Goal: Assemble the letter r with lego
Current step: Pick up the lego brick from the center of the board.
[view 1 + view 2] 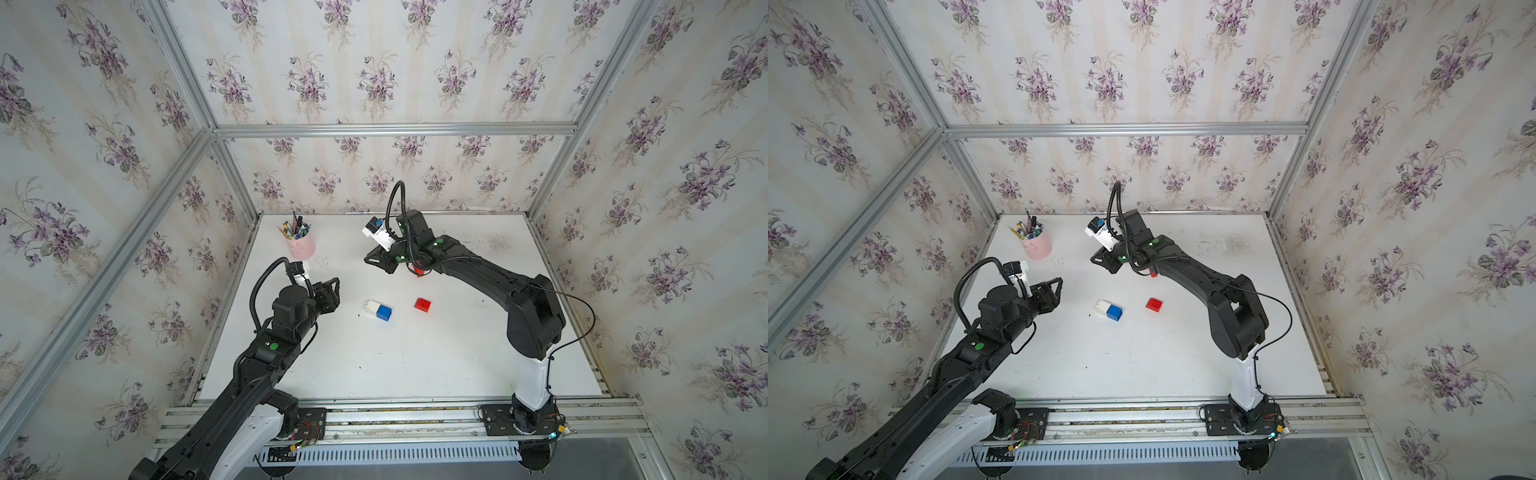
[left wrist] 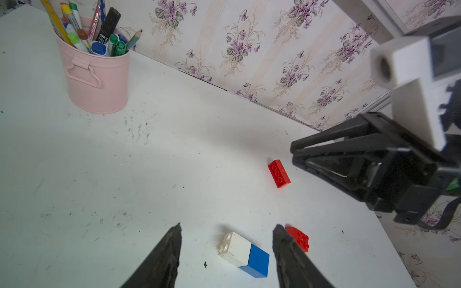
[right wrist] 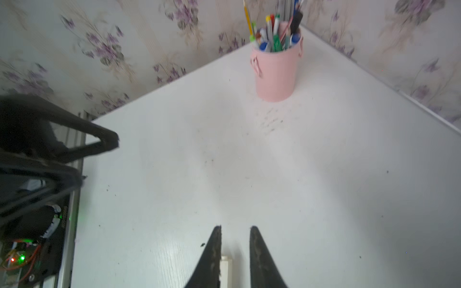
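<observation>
A white brick (image 1: pixel 372 308) and a blue brick (image 1: pixel 384 313) lie joined in a line at mid-table. In the left wrist view the same white brick (image 2: pixel 235 246) and blue brick (image 2: pixel 258 261) show between my fingers. A short red brick (image 1: pixel 422 304) lies to their right. A long red brick (image 2: pixel 279 173) lies farther back, mostly hidden under my right arm in both top views. My left gripper (image 2: pixel 228 225) is open and empty, left of the pair. My right gripper (image 3: pixel 236 227) hovers at the far middle, its jaws a narrow gap apart. The white brick lies on the table well below its fingers.
A pink cup (image 1: pixel 302 245) full of pens stands at the back left of the white table (image 1: pixel 415 365). Flowered walls with metal frame rails close in three sides. The arm bases sit on a rail at the front edge.
</observation>
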`<action>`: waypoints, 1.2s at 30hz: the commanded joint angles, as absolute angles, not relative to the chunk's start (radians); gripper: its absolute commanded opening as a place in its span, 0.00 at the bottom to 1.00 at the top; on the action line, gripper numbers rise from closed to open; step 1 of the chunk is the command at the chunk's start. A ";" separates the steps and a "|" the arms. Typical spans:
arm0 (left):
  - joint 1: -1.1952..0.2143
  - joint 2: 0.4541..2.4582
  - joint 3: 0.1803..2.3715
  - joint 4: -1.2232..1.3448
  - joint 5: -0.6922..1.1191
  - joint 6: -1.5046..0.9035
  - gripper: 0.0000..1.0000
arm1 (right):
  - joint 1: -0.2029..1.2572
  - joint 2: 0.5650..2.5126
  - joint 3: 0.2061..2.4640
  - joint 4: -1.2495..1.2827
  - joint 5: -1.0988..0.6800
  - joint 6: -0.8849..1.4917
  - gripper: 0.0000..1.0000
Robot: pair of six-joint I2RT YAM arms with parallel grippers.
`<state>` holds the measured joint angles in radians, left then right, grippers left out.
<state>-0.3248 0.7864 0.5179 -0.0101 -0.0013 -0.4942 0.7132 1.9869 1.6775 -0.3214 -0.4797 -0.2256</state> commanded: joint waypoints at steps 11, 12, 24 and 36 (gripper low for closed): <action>-0.322 0.744 0.506 -0.049 -0.043 -0.492 0.61 | 0.786 2.281 2.023 -0.765 -0.299 -0.419 0.56; -0.322 0.739 0.504 -0.052 -0.046 -0.494 0.61 | 0.792 2.293 2.040 -0.782 -0.288 -0.426 0.57; -0.322 0.707 0.488 -0.068 -0.066 -0.496 0.62 | 0.842 2.390 2.104 -0.909 -0.204 -0.430 0.59; -0.321 0.708 0.471 -0.066 -0.079 -0.506 0.62 | 0.856 2.398 2.075 -0.947 -0.241 -0.426 0.68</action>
<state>-0.3210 0.7067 0.4728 -0.0742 -0.0658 -0.4980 0.8574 2.3951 2.0804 -0.9154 -0.2165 -0.4187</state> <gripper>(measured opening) 0.622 0.677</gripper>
